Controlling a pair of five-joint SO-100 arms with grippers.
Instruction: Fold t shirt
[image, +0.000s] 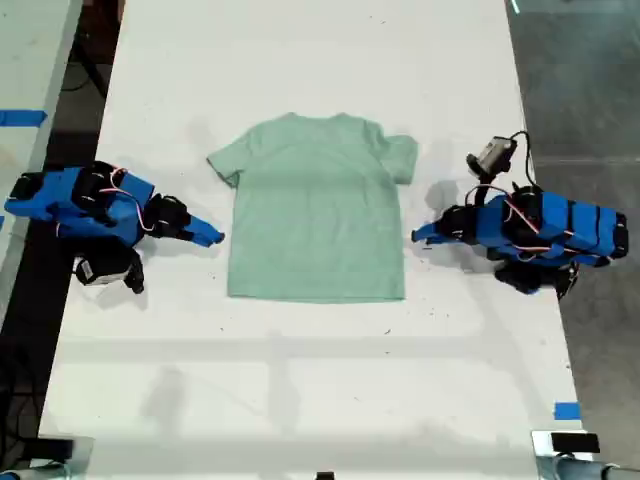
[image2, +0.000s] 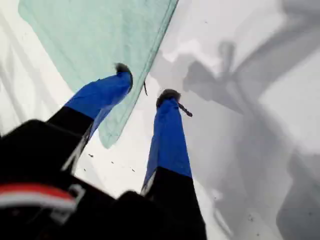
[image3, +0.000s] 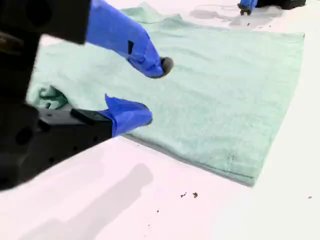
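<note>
— Where's the shirt?
— Flat on the worktop, between your arms.
— Tools?
— First tool spread astride one side edge, second tool spread at the opposite edge, likely ready to pinch.

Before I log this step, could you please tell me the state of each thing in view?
t shirt: spread flat, unfolded, not gripped.
my first gripper: open, at the shirt's edge, holding nothing.
my second gripper: open, over the shirt's edge, holding nothing.
</note>
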